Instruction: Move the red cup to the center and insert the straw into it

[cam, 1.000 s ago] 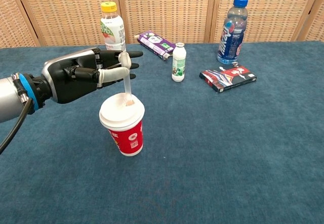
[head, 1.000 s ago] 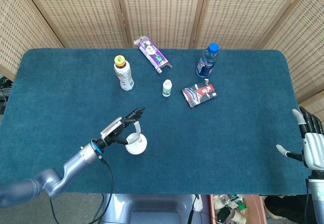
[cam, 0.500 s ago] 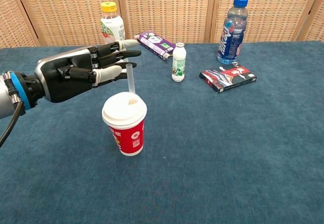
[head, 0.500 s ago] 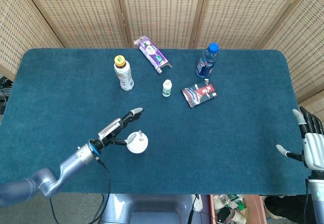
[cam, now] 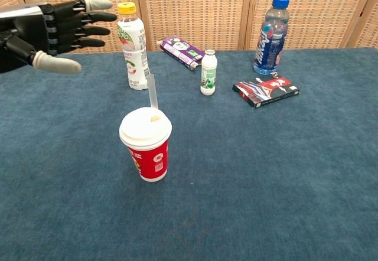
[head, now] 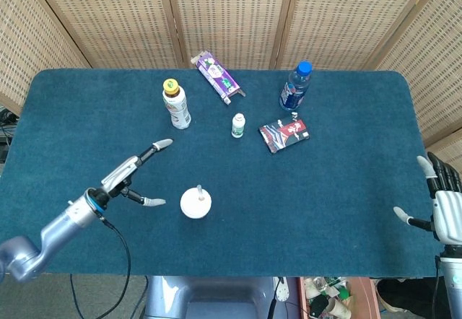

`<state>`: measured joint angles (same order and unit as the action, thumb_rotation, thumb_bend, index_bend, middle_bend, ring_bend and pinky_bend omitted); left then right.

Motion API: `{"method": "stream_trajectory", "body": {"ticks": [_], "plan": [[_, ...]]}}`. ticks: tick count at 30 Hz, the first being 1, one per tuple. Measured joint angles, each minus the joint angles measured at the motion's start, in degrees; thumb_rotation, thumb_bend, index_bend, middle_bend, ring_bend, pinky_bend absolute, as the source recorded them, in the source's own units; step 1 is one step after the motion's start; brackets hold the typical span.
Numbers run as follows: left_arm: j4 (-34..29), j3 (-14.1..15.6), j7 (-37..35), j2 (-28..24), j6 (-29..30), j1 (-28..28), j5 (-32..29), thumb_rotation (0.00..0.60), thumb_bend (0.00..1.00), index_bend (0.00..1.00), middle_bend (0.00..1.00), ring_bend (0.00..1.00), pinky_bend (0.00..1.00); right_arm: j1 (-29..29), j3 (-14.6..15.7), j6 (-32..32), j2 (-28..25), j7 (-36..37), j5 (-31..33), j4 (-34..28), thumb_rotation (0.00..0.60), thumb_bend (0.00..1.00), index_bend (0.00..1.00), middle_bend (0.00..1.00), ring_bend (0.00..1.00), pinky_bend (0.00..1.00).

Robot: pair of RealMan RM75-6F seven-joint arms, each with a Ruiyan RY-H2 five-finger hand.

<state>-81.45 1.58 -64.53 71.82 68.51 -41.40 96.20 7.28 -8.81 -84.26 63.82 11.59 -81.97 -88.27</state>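
The red cup (cam: 147, 157) with a white lid (head: 195, 204) stands upright on the blue cloth, left of the table's middle. A clear straw (cam: 153, 93) sticks up out of its lid, leaning slightly; from above the straw (head: 199, 189) shows as a short stub. My left hand (head: 133, 178) is open with fingers spread, holding nothing, well to the left of the cup and apart from it; the chest view shows this left hand (cam: 50, 32) raised at the upper left. My right hand (head: 439, 202) is open at the table's right edge, far from the cup.
Along the back stand a yellow-capped white bottle (head: 175, 105), a purple box (head: 219, 78) lying flat, a small white bottle (head: 237, 125), a blue water bottle (head: 294, 88) and a dark snack packet (head: 284, 134). Wicker screens close off the far side.
My left hand let go of the straw, opened, and drew back to the left and up, away from the cup. The straw stays standing in the lid. The right hand has not moved.
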Motion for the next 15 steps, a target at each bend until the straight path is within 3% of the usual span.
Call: {"method": "stream_trajectory", "body": {"ticks": [7, 11, 15], "plan": [[-6.82, 0.32, 29.67, -5.68, 3.11, 6.05, -6.96, 0.600, 0.00, 0.00, 0.00, 0.00, 0.00, -0.32, 0.08, -0.37, 0.00, -4.02, 0.61, -0.61, 0.600, 0.00, 0.00, 0.00, 0.00, 0.00], [-11.13, 0.42, 51.59, -6.72, 9.10, 12.17, -12.37, 0.600, 0.00, 0.00, 0.00, 0.00, 0.00, -0.53, 0.08, -0.05, -0.21, -9.37, 2.41, -2.06, 0.600, 0.00, 0.00, 0.00, 0.00, 0.00], [-13.79, 0.55, 65.35, -6.67, 17.26, 19.63, -16.34, 0.600, 0.00, 0.00, 0.00, 0.00, 0.00, -0.84, 0.09, 0.20, -0.82, -13.43, 4.13, -4.46, 0.600, 0.00, 0.00, 0.00, 0.00, 0.00]]}}
